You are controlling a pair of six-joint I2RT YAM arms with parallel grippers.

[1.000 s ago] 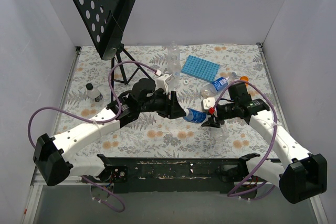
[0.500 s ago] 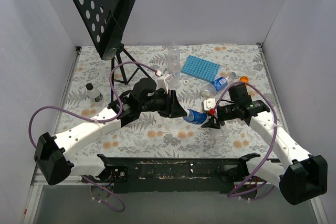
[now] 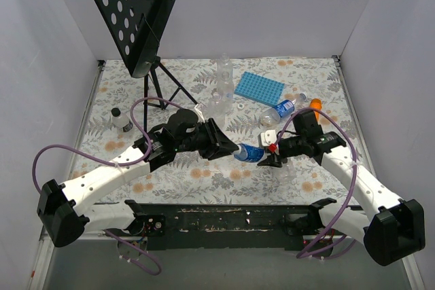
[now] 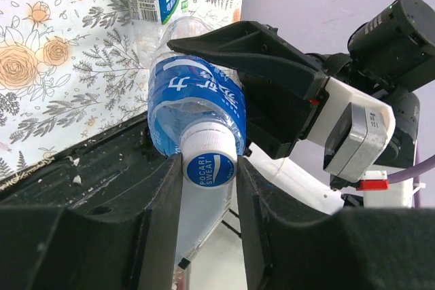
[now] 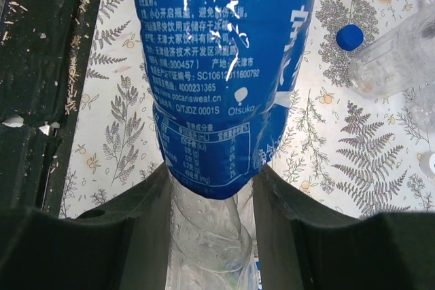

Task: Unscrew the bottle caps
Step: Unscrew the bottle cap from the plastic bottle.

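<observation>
Item: blue-labelled bottle (image 3: pixel 250 151), held level over the middle of the counter (image 3: pixel 204 178). Right gripper (image 5: pixel 207 215) clamps the clear body as an anchor. Left gripper (image 4: pixel 209 171) pinches the white cap (image 4: pixel 209 159), having just twisted it.

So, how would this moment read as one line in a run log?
left gripper: shut on white cap | right gripper: shut on Pocari Sweat bottle | cap: not yet off

The left arm (image 3: pixel 102 178) and right arm (image 3: pixel 360 181), at lower left and lower right of the top view, are white shells between blocky black joints, ending in black jaws, with looping purple cables (image 3: pixel 61 147) and a small red part (image 3: pixel 273 147) on the right wrist.
</observation>
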